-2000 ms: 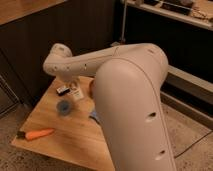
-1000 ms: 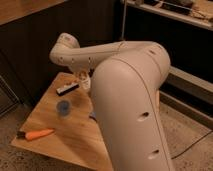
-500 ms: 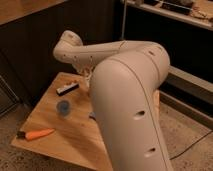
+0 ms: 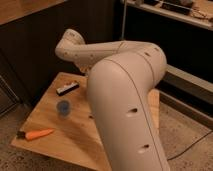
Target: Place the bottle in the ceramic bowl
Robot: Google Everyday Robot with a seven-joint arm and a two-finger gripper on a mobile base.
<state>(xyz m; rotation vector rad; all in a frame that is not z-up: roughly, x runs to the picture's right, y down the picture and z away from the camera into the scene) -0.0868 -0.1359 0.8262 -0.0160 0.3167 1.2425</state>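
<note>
Your robot's white arm [image 4: 125, 100] fills the centre of the frame. It rises from the lower middle, bends at upper centre and reaches left to a rounded joint at upper left, above the far edge of a wooden table [image 4: 60, 147]. The gripper is out of sight behind that arm, near the middle of the frame, with its fingers clenched. You cannot tell whether anything sits between them. The bottle and the ceramic bowl are hidden from you too, so their places cannot be told. On the open left half of the table, a blue cup [image 4: 63, 106] stands upright at centre left. A carrot [image 4: 38, 134] lies near the lower-left edge, and a dark flat bar [image 4: 67, 89] rests toward the far side, each well apart from the others.
</note>
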